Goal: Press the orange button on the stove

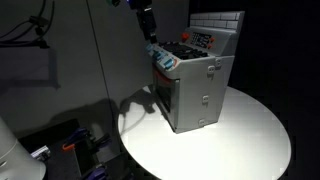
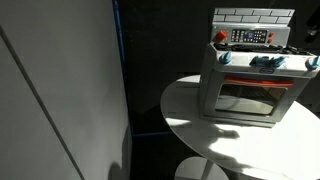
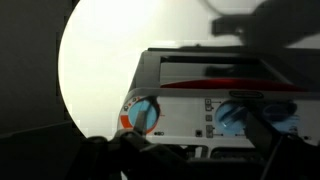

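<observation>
The small grey toy stove (image 1: 197,90) stands on a round white table (image 1: 250,140), with a white tiled back panel and blue knobs on its front strip. It also shows in an exterior view (image 2: 250,85), where a small orange-red round piece (image 2: 221,36) sits at its top corner. My gripper (image 1: 147,22) hangs above the stove's knob-side edge. In the wrist view the control panel (image 3: 190,105) fills the lower right of the frame, with a blue knob in an orange ring (image 3: 140,115) and a second blue knob (image 3: 232,112). My gripper's dark fingers (image 3: 190,150) stand wide apart, open and empty.
The table's edge (image 2: 185,120) drops off to a dark floor. A pale wall panel (image 2: 60,90) stands beside the table. Cables hang by the wall above dark clutter (image 1: 70,140), and a white round object stands near the clutter.
</observation>
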Action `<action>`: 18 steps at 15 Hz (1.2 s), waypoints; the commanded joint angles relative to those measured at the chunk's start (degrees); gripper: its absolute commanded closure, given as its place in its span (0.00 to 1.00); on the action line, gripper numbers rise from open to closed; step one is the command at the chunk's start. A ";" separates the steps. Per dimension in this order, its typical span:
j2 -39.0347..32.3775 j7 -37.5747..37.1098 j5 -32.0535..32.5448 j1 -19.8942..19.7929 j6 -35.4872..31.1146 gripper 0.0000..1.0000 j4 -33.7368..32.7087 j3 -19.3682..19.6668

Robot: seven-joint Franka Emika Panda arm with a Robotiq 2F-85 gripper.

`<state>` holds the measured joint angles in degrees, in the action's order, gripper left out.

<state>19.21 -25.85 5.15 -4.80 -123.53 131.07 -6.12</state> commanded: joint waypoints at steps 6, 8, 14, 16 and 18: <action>-0.04 -0.12 0.17 0.46 0.10 0.00 -0.13 0.43; -0.27 -0.89 1.00 0.12 -1.17 0.00 -0.51 0.28; -2.79 -3.27 2.46 -1.26 -6.61 0.00 -3.60 0.33; -4.25 -5.09 4.00 -2.11 -8.20 0.00 -4.98 0.27; -6.01 -7.11 5.74 -2.83 -9.43 0.00 -6.54 0.27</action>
<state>16.53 -29.56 8.07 -6.52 -131.90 128.30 -5.75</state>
